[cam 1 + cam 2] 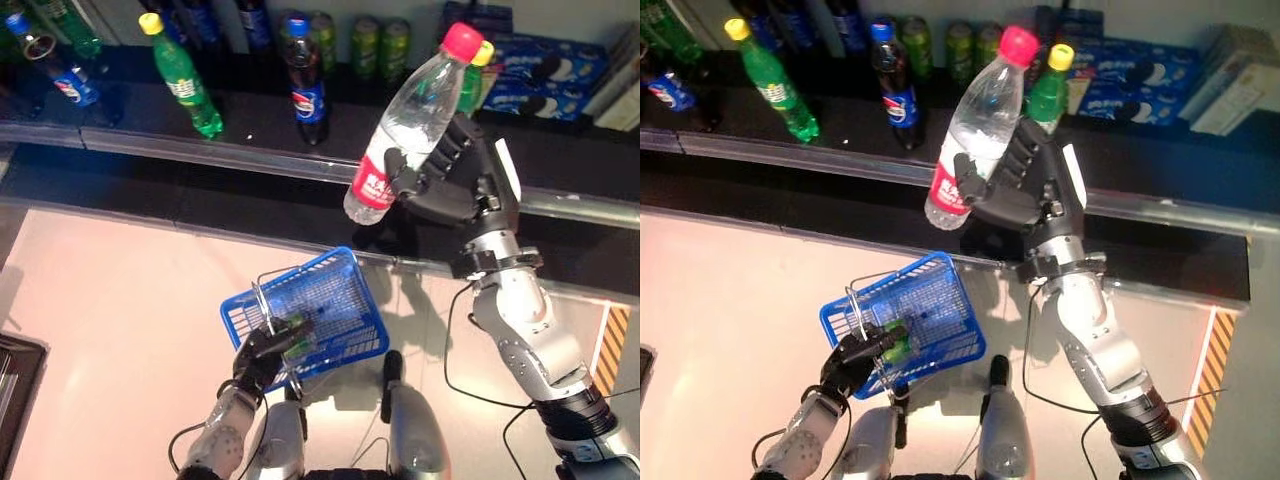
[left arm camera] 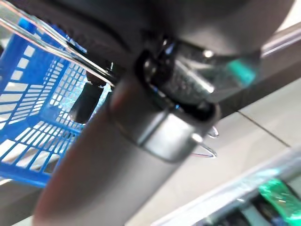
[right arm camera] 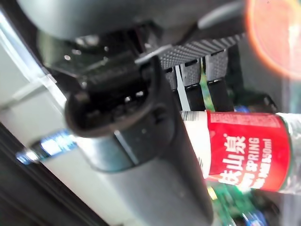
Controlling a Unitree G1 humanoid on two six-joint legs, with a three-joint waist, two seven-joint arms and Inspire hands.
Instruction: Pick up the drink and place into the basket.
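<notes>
Clear water bottle (image 1: 410, 125) – pink cap, red label – tilted, aloft, blue basket (image 1: 330, 310) below

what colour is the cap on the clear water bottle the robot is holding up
Pink, on the clear plastic water bottle; clearest in the left eye view.

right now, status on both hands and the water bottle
Right hand shut on water bottle, held high above the shelf. Left hand shut on blue basket handle. Nothing between bottle and basket.

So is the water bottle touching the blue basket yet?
Apart. The left eye view shows the water bottle gripped in the right hand, held up over the dark shelf, with open space between it and the blue basket hanging lower from the left hand.
</notes>
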